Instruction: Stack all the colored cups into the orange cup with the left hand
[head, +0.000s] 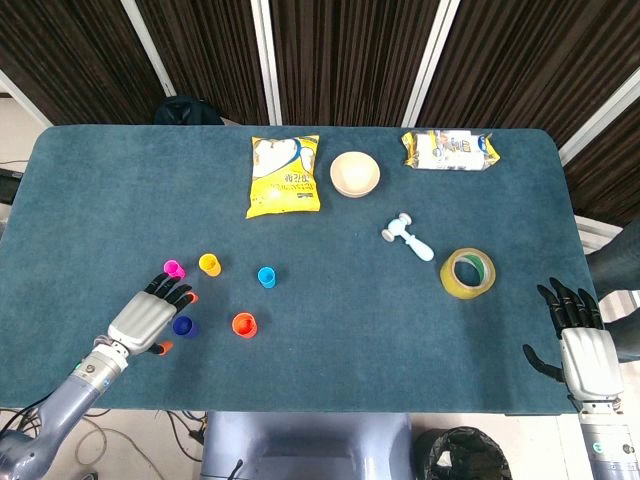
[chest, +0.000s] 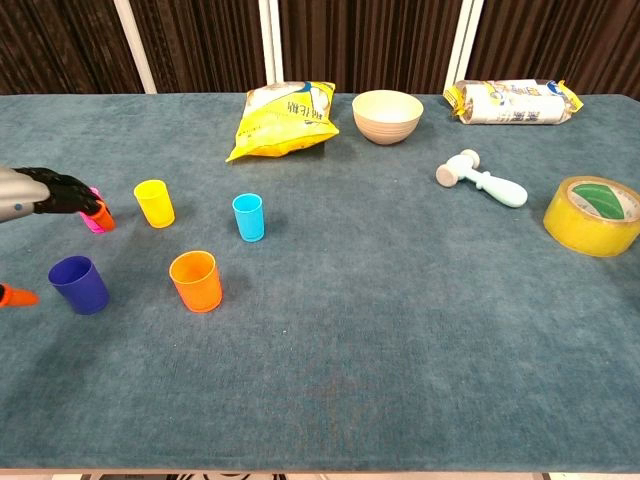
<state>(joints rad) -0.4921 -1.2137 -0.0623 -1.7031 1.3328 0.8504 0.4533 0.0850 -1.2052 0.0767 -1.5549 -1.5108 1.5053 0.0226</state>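
my left robot hand (head: 150, 312) hovers spread, holding nothing, between pink cup (head: 173, 268) and blue cup (head: 183, 326) — a careless closure could topple either (both light).

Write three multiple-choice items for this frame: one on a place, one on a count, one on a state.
1. Which cup do the left hand's fingertips reach? A pink B cyan C orange
2. How many small cups stand on the table? A three B five C seven
3. The orange cup is: A tipped over B upright, nothing in it C holding another cup

A: chest view shows the fingertips at the pink cup. B: pink, yellow, cyan, blue, orange. B: its open mouth faces up, bare inside.
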